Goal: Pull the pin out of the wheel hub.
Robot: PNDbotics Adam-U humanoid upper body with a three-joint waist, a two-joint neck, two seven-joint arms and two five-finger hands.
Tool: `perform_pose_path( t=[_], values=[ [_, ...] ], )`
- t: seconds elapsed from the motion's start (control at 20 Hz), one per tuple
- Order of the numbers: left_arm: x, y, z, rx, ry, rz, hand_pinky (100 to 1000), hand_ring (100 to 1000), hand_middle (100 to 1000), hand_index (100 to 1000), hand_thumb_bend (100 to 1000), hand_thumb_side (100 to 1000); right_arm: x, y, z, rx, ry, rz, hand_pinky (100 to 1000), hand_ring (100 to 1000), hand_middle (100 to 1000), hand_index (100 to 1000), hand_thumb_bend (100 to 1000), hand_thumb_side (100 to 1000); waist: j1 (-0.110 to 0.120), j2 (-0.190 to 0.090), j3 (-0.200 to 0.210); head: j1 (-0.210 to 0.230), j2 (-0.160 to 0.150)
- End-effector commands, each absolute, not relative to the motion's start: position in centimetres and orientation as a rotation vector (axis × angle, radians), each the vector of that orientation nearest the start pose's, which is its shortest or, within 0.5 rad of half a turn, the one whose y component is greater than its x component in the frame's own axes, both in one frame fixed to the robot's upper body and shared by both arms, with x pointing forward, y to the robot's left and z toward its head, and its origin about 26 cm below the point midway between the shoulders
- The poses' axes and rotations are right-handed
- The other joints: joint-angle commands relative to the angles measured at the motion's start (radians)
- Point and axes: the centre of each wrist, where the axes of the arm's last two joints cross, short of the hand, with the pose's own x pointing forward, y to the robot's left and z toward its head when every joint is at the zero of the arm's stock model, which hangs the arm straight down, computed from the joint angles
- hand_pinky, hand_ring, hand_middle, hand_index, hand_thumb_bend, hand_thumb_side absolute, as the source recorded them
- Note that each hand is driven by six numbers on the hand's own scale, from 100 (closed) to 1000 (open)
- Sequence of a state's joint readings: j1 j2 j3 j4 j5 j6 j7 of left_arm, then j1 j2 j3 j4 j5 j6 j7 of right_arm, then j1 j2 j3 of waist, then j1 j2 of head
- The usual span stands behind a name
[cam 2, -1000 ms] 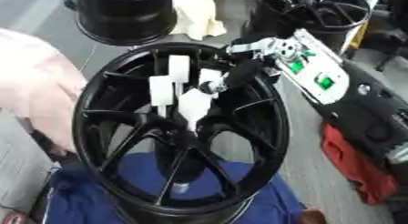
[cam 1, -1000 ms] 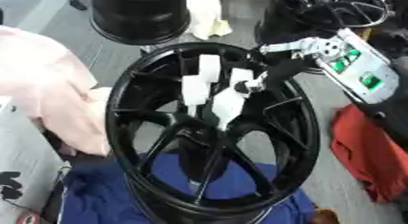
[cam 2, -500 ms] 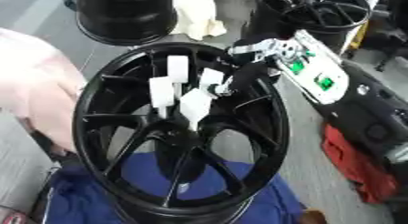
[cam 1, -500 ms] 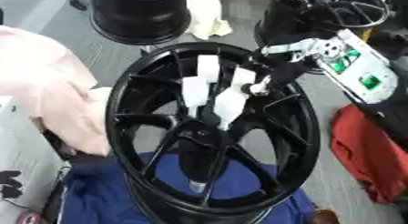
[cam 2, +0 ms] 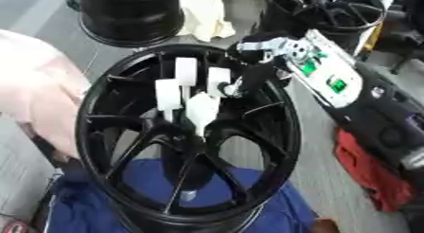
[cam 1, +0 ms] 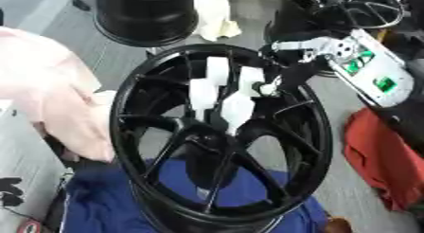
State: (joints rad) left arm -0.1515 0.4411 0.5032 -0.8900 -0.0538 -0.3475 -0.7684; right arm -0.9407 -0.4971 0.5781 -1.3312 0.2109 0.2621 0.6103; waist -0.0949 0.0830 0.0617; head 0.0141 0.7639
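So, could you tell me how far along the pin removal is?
The removal does not look finished yet. The right hand is at the upper right of the black wheel hub, its dark fingers there too. I cannot make out the pin itself, so I can't say whether it is gripped yet. Pulling it out appears to be left.

Right hand (cam 1: 222, 97) slightly farther from the wheel hub (cam 1: 217, 132) (fingertips no lower).

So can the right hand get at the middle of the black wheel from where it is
Probably yes: the right hand already hangs just off the black wheel's centre, dark fingers right there. The pin itself cannot be made out.
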Motion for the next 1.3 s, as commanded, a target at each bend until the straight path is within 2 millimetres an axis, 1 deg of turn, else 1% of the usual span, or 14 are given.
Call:
perform_pose_path(
  t=[0.05,0.2,0.4,0.55,0.7,0.9,1.05,1.15,1.3],
  values=[
    [24.2,51.2,-3.9,0.028,-1.408,-0.570,739,608,581,791,216,723,42.0,-16.3,23.7,-0.228,-1.440,1.528,639,588,412,517,114,212,0.006,-0.012,-0.001,0.000,0.006],
    [24.2,51.2,-3.9,0.029,-1.406,-0.570,739,609,581,791,216,723,41.6,-16.4,24.5,-0.235,-1.492,1.502,632,582,405,511,109,204,0.005,-0.013,-0.002,0.001,0.006],
    [24.1,51.3,-4.0,0.030,-1.402,-0.571,740,609,582,791,217,724,40.8,-16.8,26.2,-0.249,-1.554,1.473,629,580,403,510,109,198,0.004,-0.015,-0.004,0.003,0.006],
    [24.0,51.3,-4.0,0.032,-1.399,-0.571,740,609,582,791,218,725,40.0,-17.6,27.8,-0.261,-1.596,1.451,627,578,403,510,109,192,0.001,-0.017,-0.006,0.008,0.006],
    [23.9,51.4,-3.9,0.034,-1.396,-0.570,740,610,582,791,217,725,38.9,-19.1,29.5,-0.291,-1.642,1.414,627,578,403,510,111,184,-0.001,-0.018,-0.009,0.014,0.006],
    [23.8,51.5,-3.9,0.038,-1.394,-0.567,740,610,582,791,217,726,37.5,-21.9,31.2,-0.374,-1.695,1.342,630,580,407,514,121,165,-0.003,-0.020,-0.014,0.021,0.006],
    [23.7,51.6,-3.9,0.041,-1.396,-0.562,740,610,582,791,217,726,36.5,-24.8,31.7,-0.486,-1.733,1.242,628,579,407,515,126,153,-0.003,-0.019,-0.018,0.024,0.004],
    [23.7,51.7,-3.9,0.043,-1.398,-0.558,740,610,582,791,216,725,36.0,-27.0,31.3,-0.573,-1.754,1.144,624,577,406,514,126,142,-0.003,-0.017,-0.021,0.026,0.000],
    [23.7,51.7,-3.9,0.046,-1.400,-0.554,740,610,582,791,216,725,35.7,-30.6,29.6,-0.698,-1.748,0.979,620,575,406,514,123,135,-0.002,-0.014,-0.025,0.025,-0.003]
  ],
)
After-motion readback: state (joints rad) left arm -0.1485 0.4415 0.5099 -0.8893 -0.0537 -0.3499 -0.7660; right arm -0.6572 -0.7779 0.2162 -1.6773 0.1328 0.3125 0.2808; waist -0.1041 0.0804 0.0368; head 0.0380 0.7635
